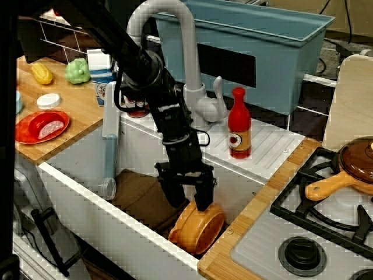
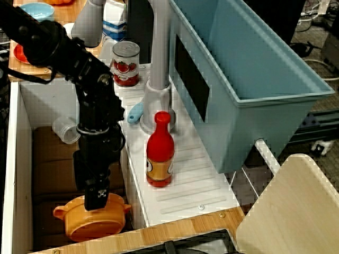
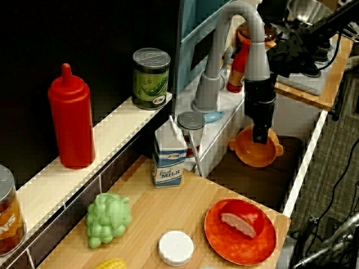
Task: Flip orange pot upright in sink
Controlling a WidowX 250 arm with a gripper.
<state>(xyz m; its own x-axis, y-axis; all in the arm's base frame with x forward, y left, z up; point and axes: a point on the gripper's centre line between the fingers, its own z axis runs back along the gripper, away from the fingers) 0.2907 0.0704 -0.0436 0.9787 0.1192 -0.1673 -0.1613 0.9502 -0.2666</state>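
Note:
The orange pot (image 1: pixel 198 228) sits tilted on its edge in the sink's (image 1: pixel 87 189) near right corner, against the wall by the stove. From the stove side it is the pot (image 2: pixel 95 221) low in the basin, and from the counter side the pot (image 3: pixel 255 150) shows its two side handles. My gripper (image 1: pixel 189 201) reaches straight down from the black arm, its fingers either side of the pot's upper rim and wide open. The gripper (image 2: pixel 98 200) covers the top of the rim, and the gripper (image 3: pixel 259 134) does the same in the counter view.
A tall grey faucet (image 1: pixel 175 35) arches behind the arm. A clear cup (image 1: pixel 106 188) lies at the sink's left wall. A red bottle (image 1: pixel 239 125) stands on the drainboard, a blue-grey tub (image 1: pixel 262 46) behind it. A lidded pan (image 1: pixel 352 169) sits on the stove; a red plate (image 1: pixel 41 125) on the counter.

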